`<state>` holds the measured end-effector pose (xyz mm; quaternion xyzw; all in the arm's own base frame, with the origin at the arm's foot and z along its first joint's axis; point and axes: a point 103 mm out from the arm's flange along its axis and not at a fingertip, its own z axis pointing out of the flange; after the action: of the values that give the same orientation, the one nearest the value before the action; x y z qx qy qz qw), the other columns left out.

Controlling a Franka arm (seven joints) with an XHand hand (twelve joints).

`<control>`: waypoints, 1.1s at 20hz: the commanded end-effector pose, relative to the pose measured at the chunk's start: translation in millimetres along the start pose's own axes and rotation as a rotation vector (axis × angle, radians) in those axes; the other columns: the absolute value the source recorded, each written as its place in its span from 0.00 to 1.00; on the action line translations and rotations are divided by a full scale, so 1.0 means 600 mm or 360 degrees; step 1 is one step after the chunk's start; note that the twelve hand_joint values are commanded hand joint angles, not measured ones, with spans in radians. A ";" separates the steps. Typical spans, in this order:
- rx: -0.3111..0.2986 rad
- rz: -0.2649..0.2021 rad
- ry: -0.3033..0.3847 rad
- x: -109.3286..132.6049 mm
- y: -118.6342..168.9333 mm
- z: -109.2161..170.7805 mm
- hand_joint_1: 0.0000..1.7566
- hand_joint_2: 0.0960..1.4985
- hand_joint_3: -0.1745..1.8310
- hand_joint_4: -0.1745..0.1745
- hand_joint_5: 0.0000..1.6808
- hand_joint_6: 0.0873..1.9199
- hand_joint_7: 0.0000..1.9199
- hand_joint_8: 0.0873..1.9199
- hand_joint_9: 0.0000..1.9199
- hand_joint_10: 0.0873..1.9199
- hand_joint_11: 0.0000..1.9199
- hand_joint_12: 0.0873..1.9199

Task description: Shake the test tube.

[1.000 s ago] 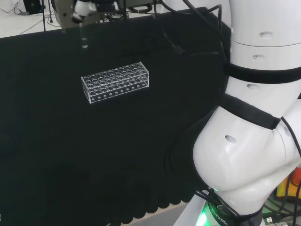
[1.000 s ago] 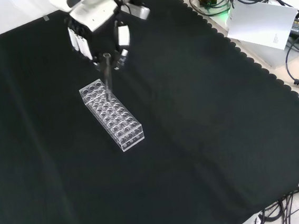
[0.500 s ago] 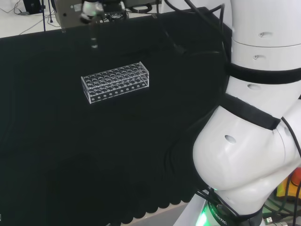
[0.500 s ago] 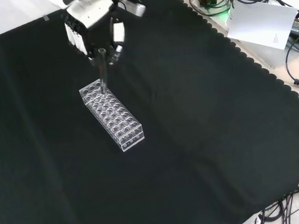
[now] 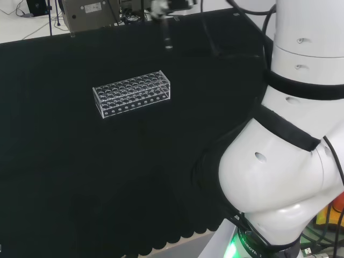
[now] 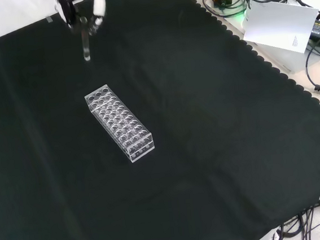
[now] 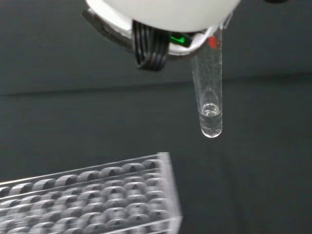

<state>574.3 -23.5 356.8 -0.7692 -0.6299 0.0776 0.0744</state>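
While the clear plastic test tube rack point(image 6: 119, 123) sits flat on the black cloth point(image 6: 219, 148) in the front view, lying at a slant with its rows of round wells open upward, nothing stands in any well that can be made out. Past the rack's far end in that view, the glass test tube point(image 6: 86, 44) hangs upright in the air, well clear of the rack and off the cloth, rounded bottom downward. Above it the hand point(image 6: 81, 7) pinches the tube's upper part between curled white fingers point(image 6: 98, 5). From the head view the same rack point(image 5: 132, 93) lies left of the arm's big white links point(image 5: 293, 145), and the tube point(image 5: 168, 38) hangs beyond and to the right of the rack's right end, just under the hand point(image 5: 166, 6). Up close in the wrist view, the tube point(image 7: 208, 92) hangs from the blurred white hand point(image 7: 161, 14), with a little clear liquid in its rounded tip, and the rack point(image 7: 92, 195) lies lower down, apart from the tube
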 end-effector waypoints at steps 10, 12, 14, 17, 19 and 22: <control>-0.0004 0.0001 0.0040 0.006 -0.003 0.010 0.82 0.39 0.38 0.00 0.80 0.11 0.74 0.31 0.82 0.00 0.60 0.48; 0.0001 -0.0055 0.0077 0.038 0.000 0.013 0.82 0.39 0.38 0.00 0.80 0.11 0.74 0.31 0.82 0.00 0.60 0.48; 0.0001 -0.0103 0.0108 0.067 0.003 0.013 0.82 0.39 0.38 0.00 0.80 0.11 0.74 0.31 0.82 0.00 0.60 0.48; 0.0000 -0.0173 0.0153 0.110 0.006 0.015 0.82 0.39 0.38 0.00 0.80 0.11 0.74 0.31 0.82 0.00 0.60 0.48; -0.0005 -0.0218 0.0160 0.135 0.008 0.015 0.82 0.39 0.38 0.00 0.80 0.11 0.74 0.31 0.82 0.00 0.60 0.48; -0.0015 -0.0262 0.0159 0.161 0.012 0.013 0.82 0.39 0.38 0.00 0.80 0.11 0.74 0.31 0.82 0.00 0.60 0.48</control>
<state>590.8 46.1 345.5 -0.7342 -0.6693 0.0377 0.1075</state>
